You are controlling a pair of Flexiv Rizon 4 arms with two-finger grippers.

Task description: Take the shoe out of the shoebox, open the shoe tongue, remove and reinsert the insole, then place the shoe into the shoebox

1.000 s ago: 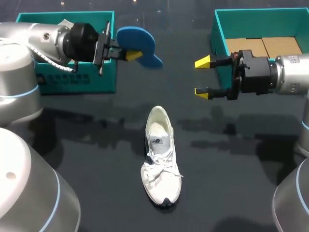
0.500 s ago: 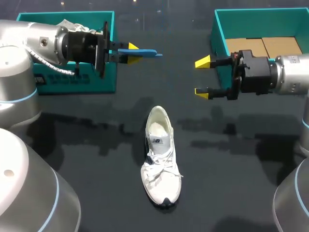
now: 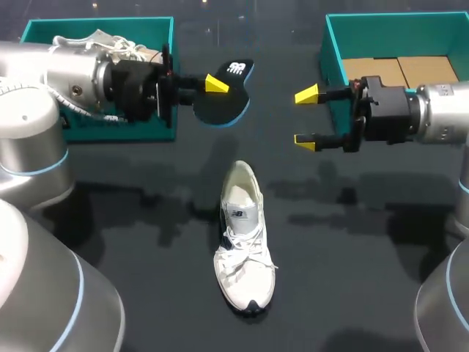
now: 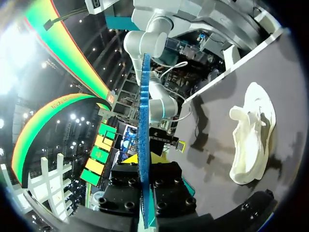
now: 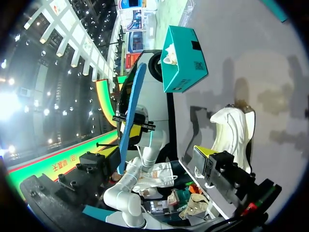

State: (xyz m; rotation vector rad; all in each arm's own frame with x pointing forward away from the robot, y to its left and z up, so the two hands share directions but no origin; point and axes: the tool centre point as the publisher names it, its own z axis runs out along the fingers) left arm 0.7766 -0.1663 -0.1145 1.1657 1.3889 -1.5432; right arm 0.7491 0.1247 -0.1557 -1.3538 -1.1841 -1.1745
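A white shoe (image 3: 244, 242) lies on the dark table, toe toward me, its opening empty. Above and behind it my left gripper (image 3: 211, 84) is shut on the insole (image 3: 223, 99), held off the table with its black top face toward the head camera. In the left wrist view the insole (image 4: 144, 116) stands edge-on between the yellow tips of the left gripper (image 4: 144, 158), with the shoe (image 4: 251, 140) off to one side. My right gripper (image 3: 306, 117) hangs open and empty to the right of the insole. From the right wrist, the insole (image 5: 130, 108) and the shoe (image 5: 231, 133) show ahead.
A teal box (image 3: 110, 121) at the back left holds another white shoe (image 3: 110, 40). The teal shoebox (image 3: 333, 59) at the back right has a brown cardboard floor and sits behind my right arm. The same left box (image 5: 183, 60) shows in the right wrist view.
My left wrist has rolled the insole over: blue face up, then edge-on, now black top face up. The gripper has also drifted slightly right. The right arm and shoe have not moved.
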